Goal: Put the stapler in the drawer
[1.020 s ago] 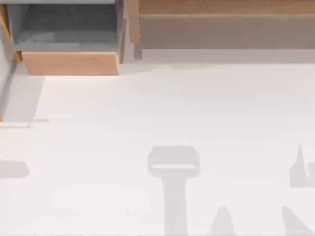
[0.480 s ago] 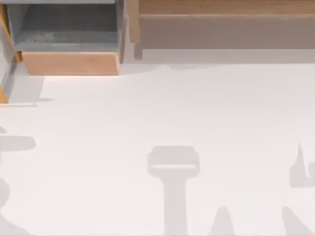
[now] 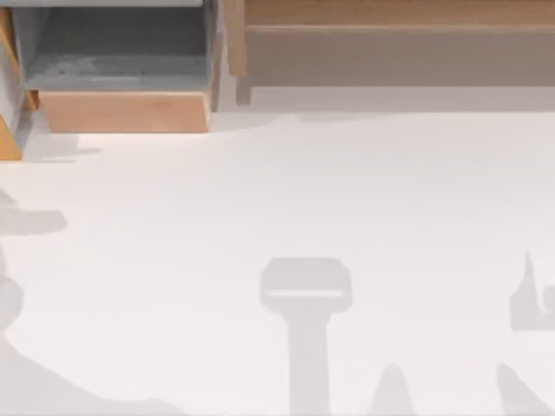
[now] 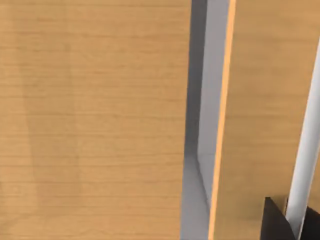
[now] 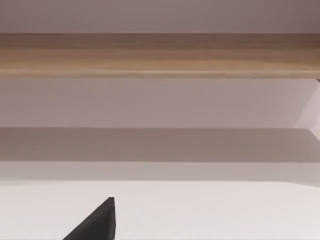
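1. Left hand [image 4: 277,225] sits close against light-wood panelling, beside a narrow grey gap and a white bar [image 4: 305,150]. I cannot tell whether it is released, clenched or grasping anything.
2. Right hand [image 5: 97,225] is parked low over the white counter [image 3: 347,191], facing the wooden shelf [image 3: 390,13] at the far right. Its state I cannot tell either.
3. From above, the drawer [image 3: 121,111] is at the far left, pulled out, with its grey inside facing up behind the wood front.
4. Where the stapler is I cannot tell.
5. My judgement: opening the drawer is done, and nothing confirms the stapler is inside. Finishing closing the drawer seems to be what remains.
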Available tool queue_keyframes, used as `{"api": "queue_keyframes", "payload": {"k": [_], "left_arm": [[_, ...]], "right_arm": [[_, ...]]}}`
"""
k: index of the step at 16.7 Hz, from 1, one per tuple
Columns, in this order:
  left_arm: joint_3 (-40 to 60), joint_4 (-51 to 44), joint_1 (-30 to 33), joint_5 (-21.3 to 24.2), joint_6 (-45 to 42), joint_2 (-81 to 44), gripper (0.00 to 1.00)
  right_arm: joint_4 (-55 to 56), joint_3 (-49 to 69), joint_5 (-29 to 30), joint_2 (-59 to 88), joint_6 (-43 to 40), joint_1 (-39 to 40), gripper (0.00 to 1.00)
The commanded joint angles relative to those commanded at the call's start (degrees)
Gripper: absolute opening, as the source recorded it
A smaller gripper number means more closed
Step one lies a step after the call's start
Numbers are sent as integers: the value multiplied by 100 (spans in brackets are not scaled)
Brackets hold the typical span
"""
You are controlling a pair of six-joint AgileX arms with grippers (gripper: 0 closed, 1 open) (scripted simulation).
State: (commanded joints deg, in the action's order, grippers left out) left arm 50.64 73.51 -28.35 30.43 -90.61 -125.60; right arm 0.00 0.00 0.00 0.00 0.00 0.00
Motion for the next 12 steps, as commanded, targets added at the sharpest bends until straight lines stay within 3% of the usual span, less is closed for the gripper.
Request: {"api": "queue_keyframes", "payload": {"k": [12], "left_arm": [[1133,-660,322,-347,3,-555,0]], "right_arm": [[0,0,0,0,0,0,100]]}}
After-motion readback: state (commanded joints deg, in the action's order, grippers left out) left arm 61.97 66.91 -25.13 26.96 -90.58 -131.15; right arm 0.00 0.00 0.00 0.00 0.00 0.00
